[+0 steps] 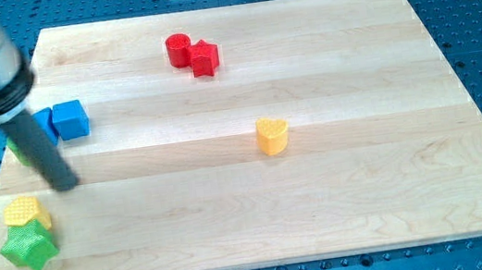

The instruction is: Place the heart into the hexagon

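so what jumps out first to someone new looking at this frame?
The big grey arm at the view's top left, its dark rod slanting down to my tip, just below the blue cube. Then the yellow heart, alone mid-board. The yellow hexagon touches a green star at bottom left.

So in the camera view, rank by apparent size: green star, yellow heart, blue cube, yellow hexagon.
1. green star, largest, though nearest the view's bottom, which may inflate it
2. blue cube and yellow heart, too alike to rank
3. yellow hexagon, smallest showing, partly hidden by the star
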